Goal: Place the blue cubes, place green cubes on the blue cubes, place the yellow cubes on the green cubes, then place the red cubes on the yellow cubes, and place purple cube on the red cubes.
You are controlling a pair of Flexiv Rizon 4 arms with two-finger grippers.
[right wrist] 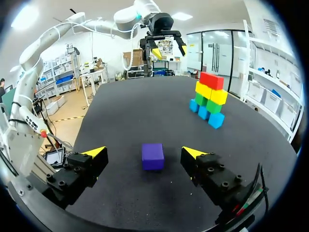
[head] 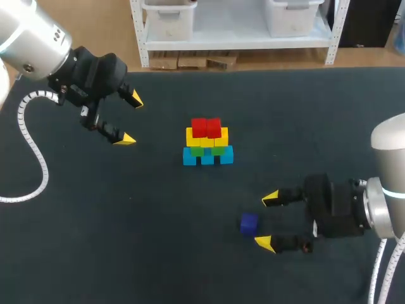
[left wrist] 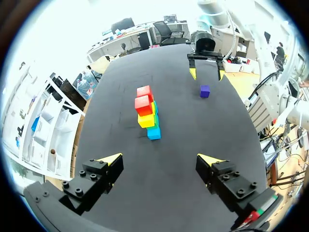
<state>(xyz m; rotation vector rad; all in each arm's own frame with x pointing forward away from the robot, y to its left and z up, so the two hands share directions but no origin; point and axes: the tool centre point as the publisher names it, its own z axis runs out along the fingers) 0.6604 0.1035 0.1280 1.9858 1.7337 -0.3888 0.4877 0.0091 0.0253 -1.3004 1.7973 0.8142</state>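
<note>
Your stack (head: 207,144) is built from blue up to red. Only the purple cube (head: 249,223) is left, just ahead of your right tool (head: 267,220). Both it and your left tool (head: 130,119) have their fingers spread apart.

Purple cube (head: 249,223); stack (head: 207,142) blue, green, yellow, red; table (head: 126,240) black.

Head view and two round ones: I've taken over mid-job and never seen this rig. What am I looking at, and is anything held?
Two robot arms stand at a table. The head view looks down from above and behind; each round picture comes from a camera on one arm's wrist, looking along its yellow-tipped fingers. The stack runs blue, green, yellow, red, bottom to top. The purple cube lies on the table at the open fingertips of the right gripper, not gripped. The left gripper is open and empty too.
</note>
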